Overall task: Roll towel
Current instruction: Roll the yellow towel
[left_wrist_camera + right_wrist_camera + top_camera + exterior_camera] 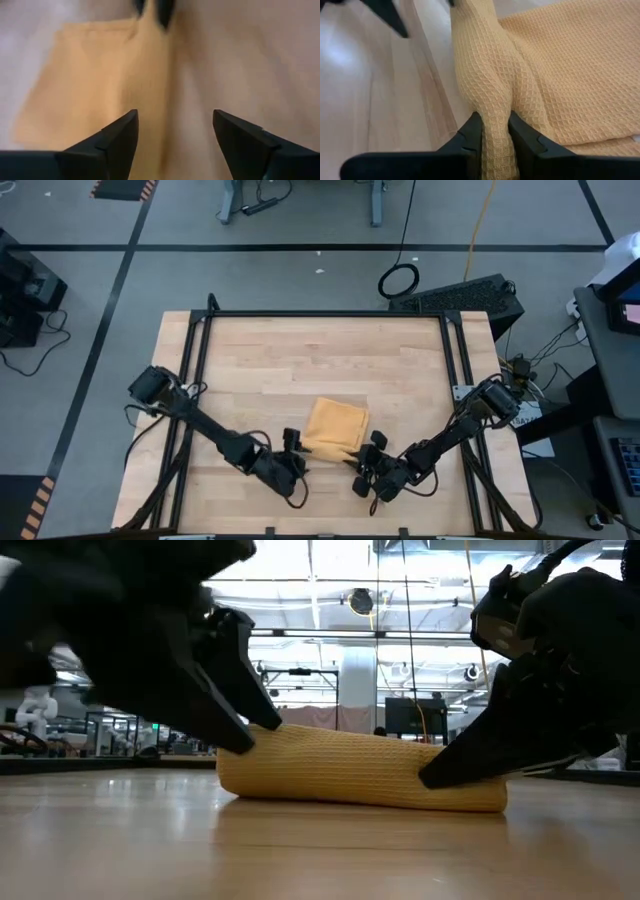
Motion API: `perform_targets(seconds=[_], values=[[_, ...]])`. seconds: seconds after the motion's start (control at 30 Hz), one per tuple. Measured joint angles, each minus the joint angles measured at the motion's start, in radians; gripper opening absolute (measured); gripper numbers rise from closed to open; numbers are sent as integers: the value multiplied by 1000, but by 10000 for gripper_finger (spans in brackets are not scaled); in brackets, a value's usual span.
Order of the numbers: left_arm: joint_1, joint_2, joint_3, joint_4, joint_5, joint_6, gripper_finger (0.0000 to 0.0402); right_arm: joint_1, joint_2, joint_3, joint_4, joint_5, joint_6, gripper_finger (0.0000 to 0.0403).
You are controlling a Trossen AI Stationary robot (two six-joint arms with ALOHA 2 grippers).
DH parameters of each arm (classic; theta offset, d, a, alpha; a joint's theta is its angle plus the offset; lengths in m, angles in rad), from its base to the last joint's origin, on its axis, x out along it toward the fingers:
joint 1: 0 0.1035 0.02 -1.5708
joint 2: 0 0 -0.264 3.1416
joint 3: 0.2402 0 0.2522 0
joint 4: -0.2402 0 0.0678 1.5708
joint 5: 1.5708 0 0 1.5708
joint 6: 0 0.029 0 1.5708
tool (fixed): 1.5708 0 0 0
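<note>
The mustard-yellow towel (335, 423) lies flat on the wooden table's near middle, and its near edge is gathered into a raised roll (360, 770). My right gripper (365, 463) is at the roll's right end, shut on the cloth. My left gripper (293, 448) is open at the roll's left end. In the left wrist view (175, 117) the towel's side edge runs between its two fingers. My left gripper has one fingertip (243, 738) against the left end of the roll (265, 745), slanting down from the near left. The other finger stands apart from the cloth. My right gripper pinches a raised fold of the towel (495, 107) between its two fingers, at the right end of the near edge. The fingers come slanting down from the near right. The fold stands up as a ridge of several layers, and the rest of the towel lies on the table.
Black frame rails (200, 380) run along the table's left, right and far sides. Bare wood (300, 350) lies beyond the towel toward the far edge. Cables and a black case (460, 295) are on the floor beyond the table.
</note>
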Motion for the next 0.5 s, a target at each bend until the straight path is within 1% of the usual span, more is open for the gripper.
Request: perform_targets(seconds=[0.13,0.2,0.3,0.5], values=[[-5,42,1,-24,-156,25,241,0,0,0,14,-14,-6,53],[-3,47,1,-28,-182,54,233,0,0,-1,15,-15,-5,53],[10,47,1,-33,-168,94,225,0,0,-1,21,-16,-5,54],[75,48,1,-43,-42,128,222,0,0,-2,25,-19,-8,54]])
